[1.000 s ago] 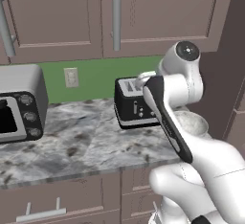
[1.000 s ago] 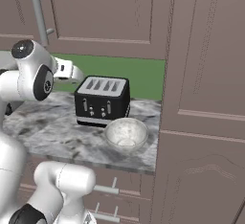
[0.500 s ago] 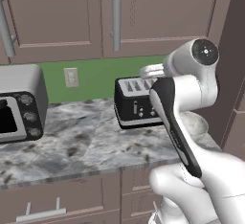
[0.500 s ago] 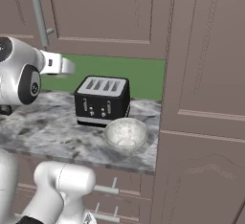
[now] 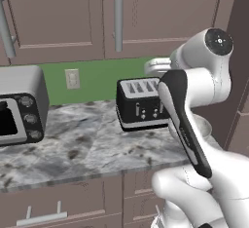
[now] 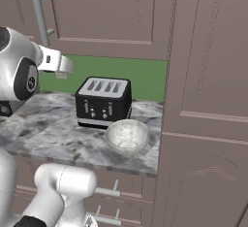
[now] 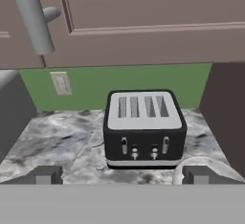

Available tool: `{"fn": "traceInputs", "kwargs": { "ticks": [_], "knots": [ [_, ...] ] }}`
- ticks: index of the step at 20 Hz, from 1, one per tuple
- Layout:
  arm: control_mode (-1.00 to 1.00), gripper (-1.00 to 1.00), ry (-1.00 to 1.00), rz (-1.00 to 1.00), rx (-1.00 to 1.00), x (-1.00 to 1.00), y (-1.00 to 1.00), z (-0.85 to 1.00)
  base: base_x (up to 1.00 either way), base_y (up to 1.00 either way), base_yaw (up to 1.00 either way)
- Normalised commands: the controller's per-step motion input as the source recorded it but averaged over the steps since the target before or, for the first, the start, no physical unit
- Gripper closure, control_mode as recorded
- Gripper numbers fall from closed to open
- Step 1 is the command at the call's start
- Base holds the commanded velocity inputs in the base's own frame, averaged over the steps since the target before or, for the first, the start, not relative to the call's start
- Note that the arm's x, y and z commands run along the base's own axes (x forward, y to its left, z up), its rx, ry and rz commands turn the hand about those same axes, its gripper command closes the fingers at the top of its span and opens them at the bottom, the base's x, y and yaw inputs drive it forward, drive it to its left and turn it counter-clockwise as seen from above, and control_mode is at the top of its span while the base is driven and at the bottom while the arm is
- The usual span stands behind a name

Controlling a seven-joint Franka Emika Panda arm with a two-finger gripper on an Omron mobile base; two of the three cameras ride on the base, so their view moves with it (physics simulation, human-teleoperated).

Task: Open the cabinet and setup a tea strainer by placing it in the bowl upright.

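Observation:
The cabinet (image 7: 158, 3) hangs over the counter with its door shut, and its long grey bar handle (image 7: 31, 17) (image 5: 118, 10) (image 6: 39, 15) is at the upper left of the hand view. My gripper (image 7: 123, 175) is open and holds nothing; its fingertips (image 7: 48, 175) stand wide apart. The hand (image 6: 58, 63) hovers above the counter, below the handle and in front of the black toaster. The off-white speckled bowl (image 6: 127, 136) (image 7: 206, 166) sits on the counter just in front of the toaster's right end. The tea strainer is out of view.
A black four-slot toaster (image 7: 143, 127) (image 5: 141, 103) (image 6: 104, 102) stands against the green backsplash. A grey toaster oven (image 5: 19, 105) sits at the counter's left. A tall brown panel (image 6: 208, 100) walls off the right side. Drawer fronts (image 5: 44, 215) run below the marble counter (image 5: 87, 144).
The hand has risen a little toward the cabinet handle and the arm's upper joint has swung closer to the cameras. The jaws stay open; nothing on the counter moved.

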Motion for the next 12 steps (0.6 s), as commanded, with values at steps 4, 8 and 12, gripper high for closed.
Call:
{"fn": "traceInputs", "kwargs": {
  "ticks": [4, 8, 12],
  "knots": [
    [-1.0, -1.0, 0.01, -0.02, 0.01, 0.06, 0.13, 0.07, 0.0, 0.0, 0.0],
    [-1.0, -1.0, 0.0, 0.0, 0.0, 0.0, 0.23, 0.25, 0.0, 0.0, 0.0],
    [-1.0, -1.0, -0.01, 0.0, -0.06, 0.0, 0.41, 0.23, 0.0, 0.0, 0.0]
  ]
}}
